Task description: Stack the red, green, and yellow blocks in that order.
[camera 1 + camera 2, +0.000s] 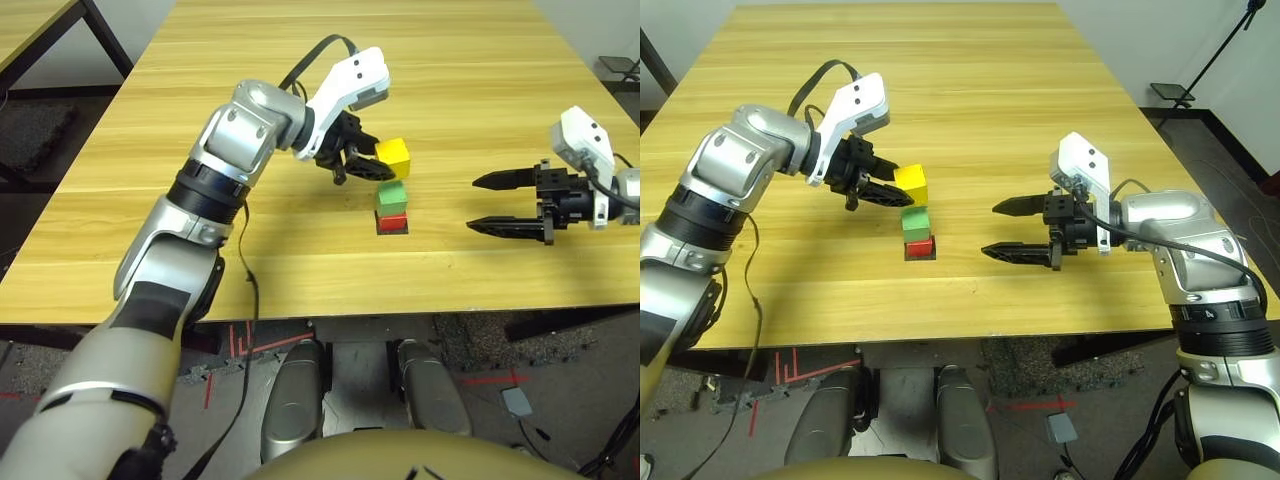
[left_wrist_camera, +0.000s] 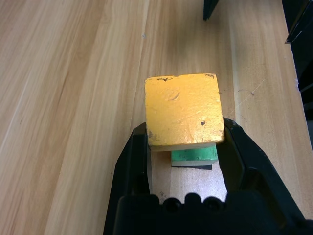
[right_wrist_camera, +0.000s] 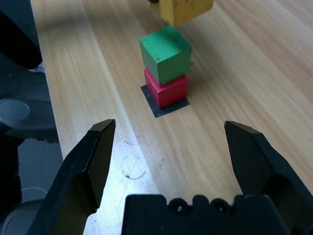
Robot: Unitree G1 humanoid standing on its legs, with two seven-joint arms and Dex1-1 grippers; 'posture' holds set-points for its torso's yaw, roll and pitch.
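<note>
The red block (image 1: 392, 222) rests on a flat black patch (image 3: 165, 108) on the table, and the green block (image 1: 391, 196) sits on top of it. My left gripper (image 1: 368, 166) is shut on the yellow block (image 1: 394, 155), holding it in the air just above the green block (image 2: 194, 154) and slightly behind it. In the right wrist view the yellow block (image 3: 187, 10) hangs over the green block (image 3: 165, 53) and red block (image 3: 167, 90) without touching. My right gripper (image 1: 498, 203) stands open to the right of the stack, with nothing between its fingers.
The wooden table (image 1: 470, 80) stretches wide behind and to both sides of the stack. Its front edge (image 1: 330, 305) runs close below the blocks. A second table (image 1: 30, 30) stands at the far left. Cables trail from my left arm.
</note>
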